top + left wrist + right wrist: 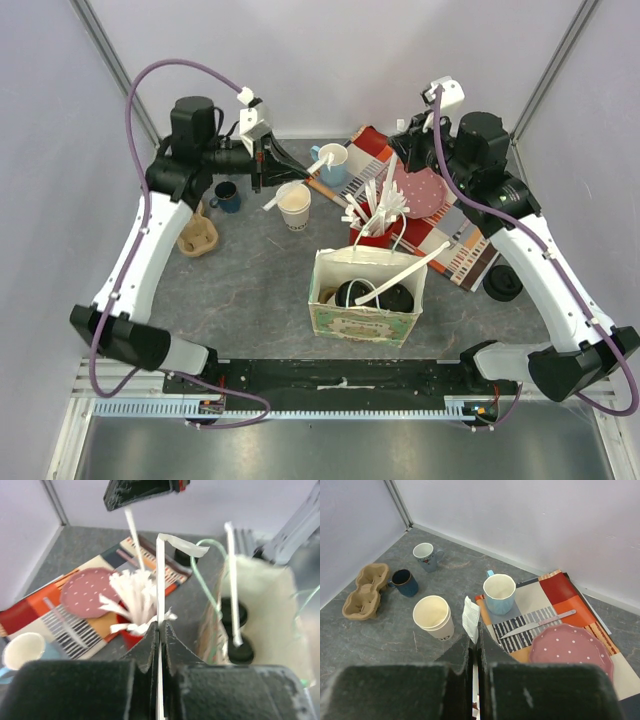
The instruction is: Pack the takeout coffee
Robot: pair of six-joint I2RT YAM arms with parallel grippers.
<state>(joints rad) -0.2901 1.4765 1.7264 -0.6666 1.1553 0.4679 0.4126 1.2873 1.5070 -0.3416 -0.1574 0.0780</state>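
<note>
A lidless cream paper cup with dark lettering stands on the table left of centre; it also shows in the right wrist view. Black-lidded cups sit inside the printed paper bag; their lids show in the left wrist view. My left gripper is just behind the open cup, shut on a thin white paper strip. My right gripper hangs over the red holder, shut on another white paper strip.
A red holder of white strips stands behind the bag at the edge of a striped placemat, with a pink plate and a knife. A light-blue mug, dark-blue mug, white mug, cardboard carrier and loose black lid lie around.
</note>
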